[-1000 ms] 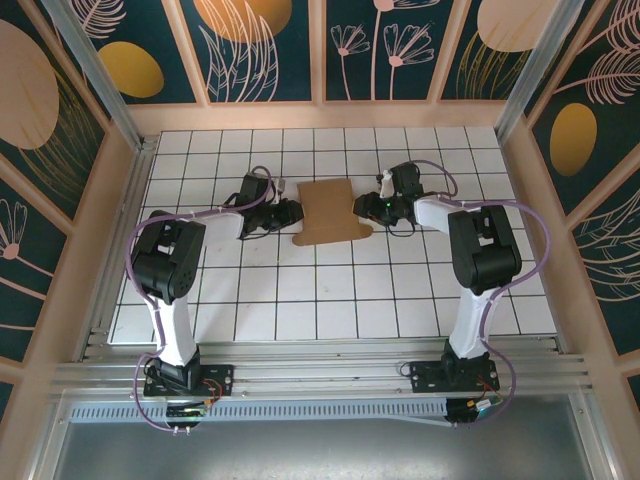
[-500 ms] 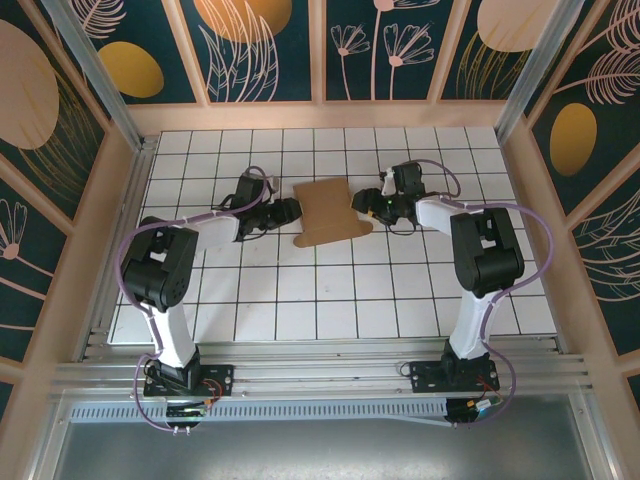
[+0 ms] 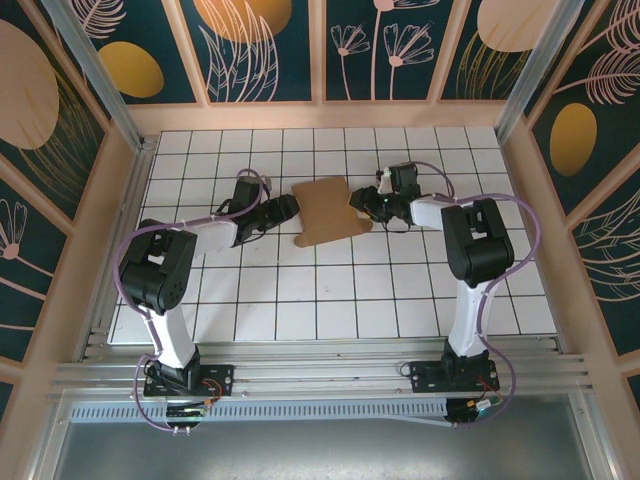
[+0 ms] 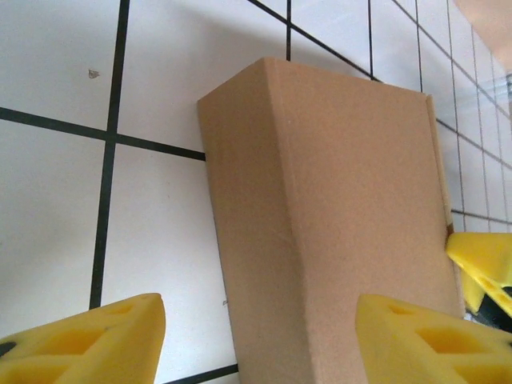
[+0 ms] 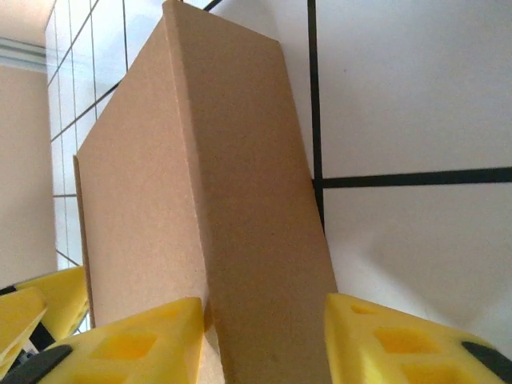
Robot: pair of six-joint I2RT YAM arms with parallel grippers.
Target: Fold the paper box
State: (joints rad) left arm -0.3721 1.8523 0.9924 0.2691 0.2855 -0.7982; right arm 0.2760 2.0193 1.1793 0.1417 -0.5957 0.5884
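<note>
The paper box (image 3: 325, 210), plain brown cardboard, lies folded on the white tiled table between my two grippers. My left gripper (image 3: 289, 208) is at its left side. In the left wrist view the yellow fingertips (image 4: 88, 340) stand wide apart, one over bare tile and one at the box's top face (image 4: 352, 200), so the left gripper (image 4: 260, 336) is open. My right gripper (image 3: 359, 205) is at the box's right side. In the right wrist view the right gripper (image 5: 264, 340) has its pads against both edges of the box's side wall (image 5: 256, 240).
The table (image 3: 330, 300) is white tile with black grid lines, walled by wooden panels (image 3: 120, 210) at left, right and back. A metal rail (image 3: 320, 375) with both arm bases runs along the near edge. The other arm's yellow finger (image 4: 484, 268) shows past the box.
My left gripper's jaws have spread apart off the box. My right gripper has moved in closer and narrowed onto the box's side. The box has shifted slightly to the left.
</note>
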